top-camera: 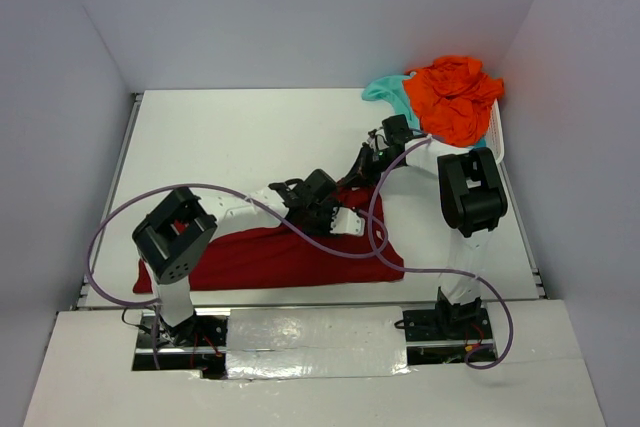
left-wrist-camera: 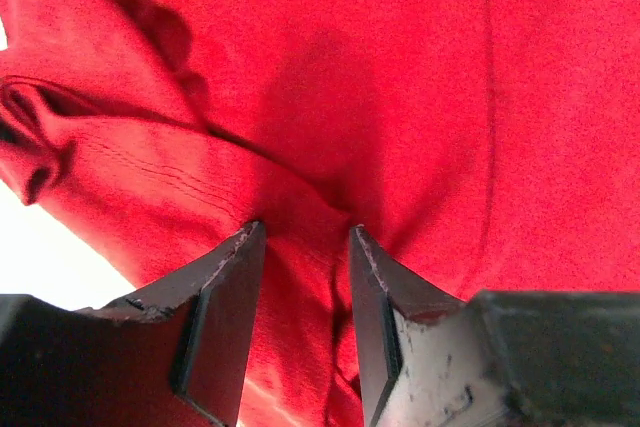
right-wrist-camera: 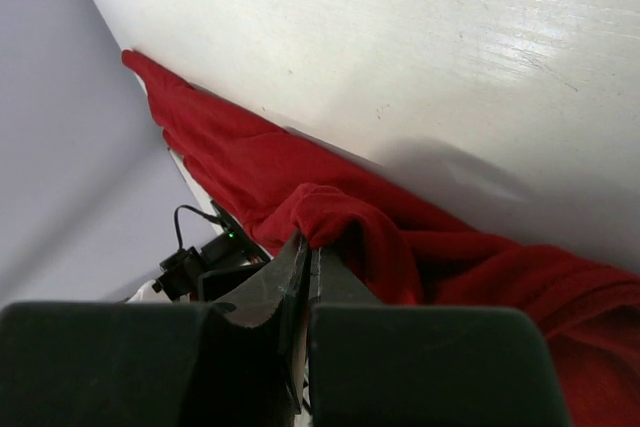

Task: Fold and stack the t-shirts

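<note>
Left tool (left-wrist-camera: 303, 232): released, jaws parted, tips resting on the dark red shirt (left-wrist-camera: 420, 97) with a soft ridge of cloth between them.
Right tool (right-wrist-camera: 307, 245): clenched on a bunched fold of the same shirt, gathered up at its tips above the counter (right-wrist-camera: 400, 47).
Shirt: lying long along the counter's near edge, rumpled at its right end where both tools meet.
Step, as I judge it: straightening before the first fold.
How I'd do it: hold the right pinch firm, close the left on one layer beside it, then draw apart evenly — slowly, so no hem rolls under.
Waiting: orange shirt (top-camera: 455, 97) and mint shirt (top-camera: 385, 92), heaped at the far right corner.
</note>
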